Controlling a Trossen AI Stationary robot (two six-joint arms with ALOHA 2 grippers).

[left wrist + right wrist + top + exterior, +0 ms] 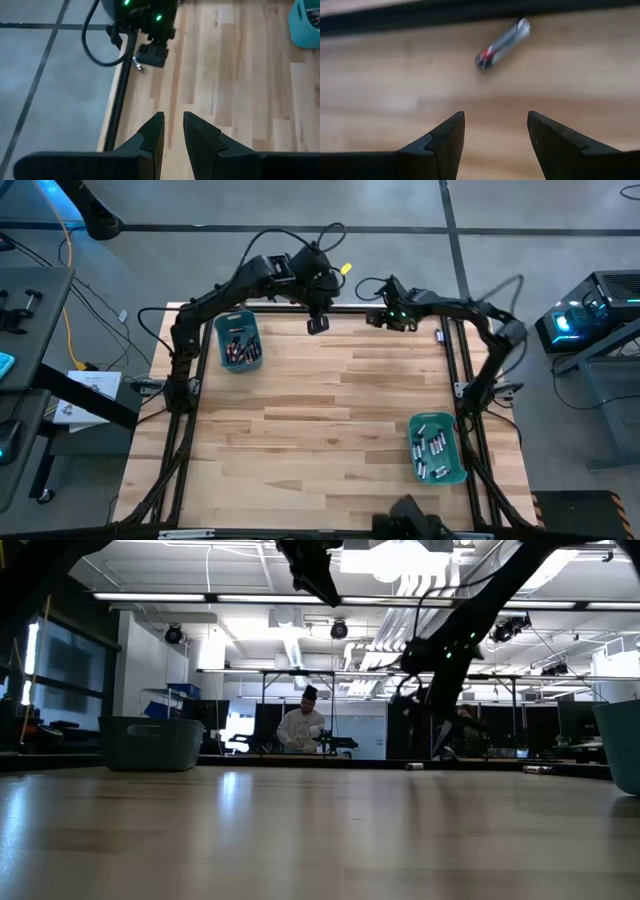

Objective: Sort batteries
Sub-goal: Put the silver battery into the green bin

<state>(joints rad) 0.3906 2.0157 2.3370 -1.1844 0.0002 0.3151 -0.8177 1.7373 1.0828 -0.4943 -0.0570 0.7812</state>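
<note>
High view gives me the whole tabletop (320, 395). A teal bin (238, 342) sits toward ten o'clock with dark, red-marked batteries (240, 350) inside, and a second teal bin (437, 448) sits toward four o'clock holding silvery batteries (432, 450). My left gripper (318, 325) hangs over the far edge at about twelve o'clock, and in the left wrist view (172, 132) its jaws stand nearly together with only a slim gap and nothing between them. My right gripper (392, 318) sits low at about one o'clock, close to the far edge. The right wrist view (495, 132) shows its jaws spread wide and empty, with a loose battery (502, 42) lying on the wood just ahead of them, silvery with a red band and a dark end, tilted across the grain beside the dark frame rail (470, 12). From the high view I see one more small battery (438, 335) on the wood near the right arm, toward two o'clock. In the low view, a person (302, 725) stands at a bench far behind the tabletop.
</note>
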